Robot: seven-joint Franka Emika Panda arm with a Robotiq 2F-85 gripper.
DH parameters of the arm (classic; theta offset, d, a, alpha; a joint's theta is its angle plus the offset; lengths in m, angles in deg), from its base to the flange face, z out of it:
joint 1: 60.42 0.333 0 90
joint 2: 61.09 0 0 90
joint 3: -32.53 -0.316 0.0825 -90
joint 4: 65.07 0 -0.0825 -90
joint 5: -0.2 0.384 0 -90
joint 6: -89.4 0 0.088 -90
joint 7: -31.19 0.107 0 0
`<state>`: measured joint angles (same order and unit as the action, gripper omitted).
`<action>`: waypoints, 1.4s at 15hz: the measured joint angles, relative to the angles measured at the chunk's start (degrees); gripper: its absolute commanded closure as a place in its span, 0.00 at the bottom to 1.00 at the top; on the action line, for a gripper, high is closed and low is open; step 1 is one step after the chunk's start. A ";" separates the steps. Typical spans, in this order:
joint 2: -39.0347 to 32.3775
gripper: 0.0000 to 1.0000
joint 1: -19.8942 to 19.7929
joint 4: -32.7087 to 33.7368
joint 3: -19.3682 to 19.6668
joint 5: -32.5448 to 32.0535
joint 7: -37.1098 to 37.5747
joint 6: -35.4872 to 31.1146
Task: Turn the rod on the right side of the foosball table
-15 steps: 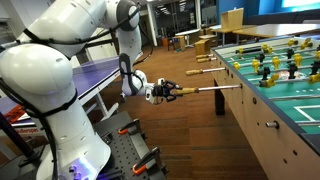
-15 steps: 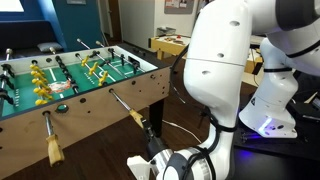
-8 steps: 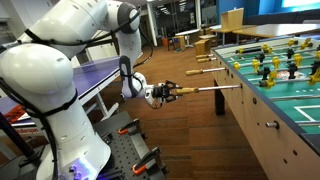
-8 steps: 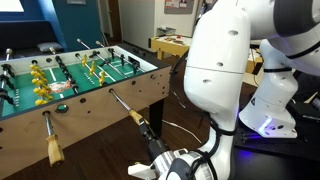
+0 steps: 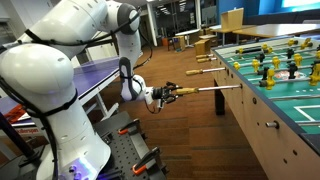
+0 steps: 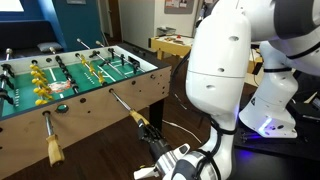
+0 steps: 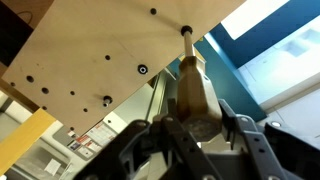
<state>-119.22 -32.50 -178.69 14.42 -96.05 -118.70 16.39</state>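
a glossy white arm of rounded segments with dark joint seams and a black gripper.

The foosball table, a light-wood cabinet, stands on a brown wood-plank floor. Its green playfield carries yellow and black player figures in rows.

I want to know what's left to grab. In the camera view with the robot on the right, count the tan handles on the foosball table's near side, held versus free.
Held by the gripper: 1, on the rod
Not held: 1, the free handle
Total: 2
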 measured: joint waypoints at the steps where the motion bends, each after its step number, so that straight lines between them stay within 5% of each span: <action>1: 0.50 0.84 1.21 -1.35 1.34 -0.63 0.08 -0.86; 10: 6.82 0.84 14.80 -10.42 14.84 0.37 -0.05 -12.08; 11: 7.06 0.40 16.18 -11.81 16.25 1.99 0.04 -12.74; 12: 6.89 0.31 16.78 -13.55 17.25 3.37 0.33 -14.77; 14: 6.16 0.17 16.53 -16.19 18.40 5.39 0.51 -19.00; 17: 6.35 0.00 8.32 -17.85 12.75 4.22 0.42 -20.36; 19: 7.62 0.00 3.77 -19.74 8.70 2.22 0.84 -22.73; 21: 11.09 0.00 3.44 -20.69 7.78 2.15 0.90 -27.80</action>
<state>-108.13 -29.06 -199.38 22.20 -93.91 -117.79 -11.41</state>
